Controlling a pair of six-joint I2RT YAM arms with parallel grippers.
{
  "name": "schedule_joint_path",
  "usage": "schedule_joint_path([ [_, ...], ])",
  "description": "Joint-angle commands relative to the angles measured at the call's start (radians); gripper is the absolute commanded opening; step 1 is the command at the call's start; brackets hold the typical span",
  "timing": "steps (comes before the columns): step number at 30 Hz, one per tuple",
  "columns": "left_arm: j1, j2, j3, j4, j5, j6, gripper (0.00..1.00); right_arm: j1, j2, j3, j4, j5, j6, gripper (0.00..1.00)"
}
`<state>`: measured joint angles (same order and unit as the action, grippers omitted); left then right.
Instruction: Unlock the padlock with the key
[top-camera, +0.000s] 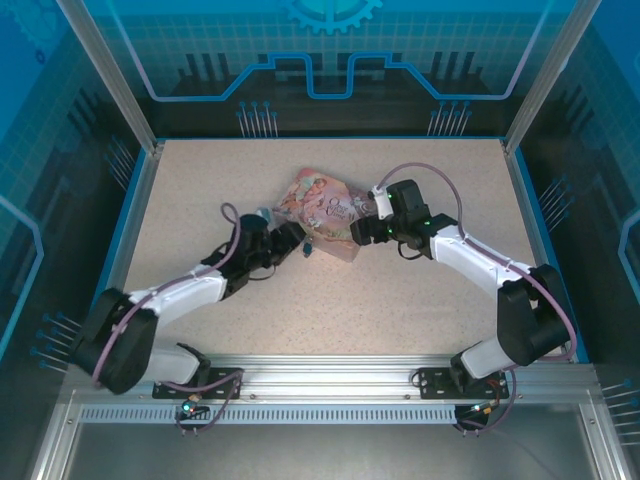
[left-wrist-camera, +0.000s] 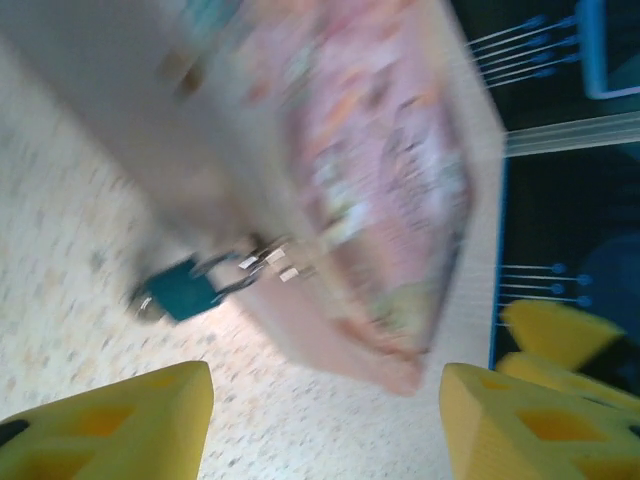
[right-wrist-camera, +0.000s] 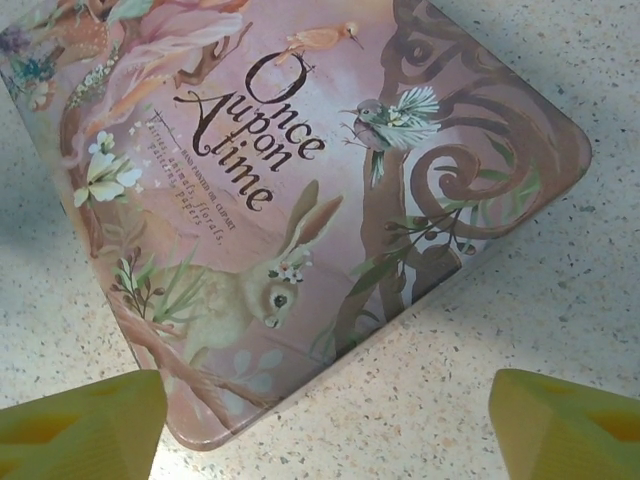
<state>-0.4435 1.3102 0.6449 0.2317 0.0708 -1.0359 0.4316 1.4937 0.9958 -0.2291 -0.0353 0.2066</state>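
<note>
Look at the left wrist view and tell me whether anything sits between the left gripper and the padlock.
Nothing visible does. Only bare table lies between the open left gripper and the padlock, which sits at the side of the pink tin. The view is blurred, so something very small could be missed.

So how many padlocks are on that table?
1. The small blue-teal padlock hangs from the clasp on the pink tin, at its near edge, just ahead of the left arm's fingers. The tin's far sides are hidden, so another could be there.
</note>
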Motion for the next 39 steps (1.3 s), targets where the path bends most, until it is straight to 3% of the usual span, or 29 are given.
schedule_joint_path([
  [1,0.098,-0.053,0.075,-0.197,0.008,0.164,0.72,-0.038,-0.017,0.0,-0.006,-0.048,0.078,0.92],
  [3,0.167,-0.042,0.12,-0.224,0.053,0.219,0.8,-0.06,-0.021,-0.013,0.015,-0.083,0.133,0.99],
  [6,0.266,0.034,0.216,-0.249,0.117,0.308,0.88,-0.1,-0.009,-0.03,0.05,-0.161,0.223,1.0],
  [10,0.358,0.216,0.367,-0.241,0.191,0.384,0.9,-0.123,0.051,-0.038,0.122,-0.25,0.33,1.0],
  [16,0.365,0.527,0.602,-0.233,0.322,0.424,0.9,-0.127,0.179,0.046,0.104,-0.263,0.394,1.0],
  [21,0.346,0.649,0.669,-0.222,0.398,0.422,0.85,-0.128,0.261,0.118,0.104,-0.301,0.393,1.0],
  [29,0.28,0.583,0.573,-0.14,0.442,0.417,0.69,-0.14,0.37,0.279,0.044,-0.379,0.286,1.0],
  [39,0.189,0.379,0.409,-0.134,0.387,0.377,0.69,-0.147,0.516,0.487,-0.048,-0.373,0.154,1.0],
])
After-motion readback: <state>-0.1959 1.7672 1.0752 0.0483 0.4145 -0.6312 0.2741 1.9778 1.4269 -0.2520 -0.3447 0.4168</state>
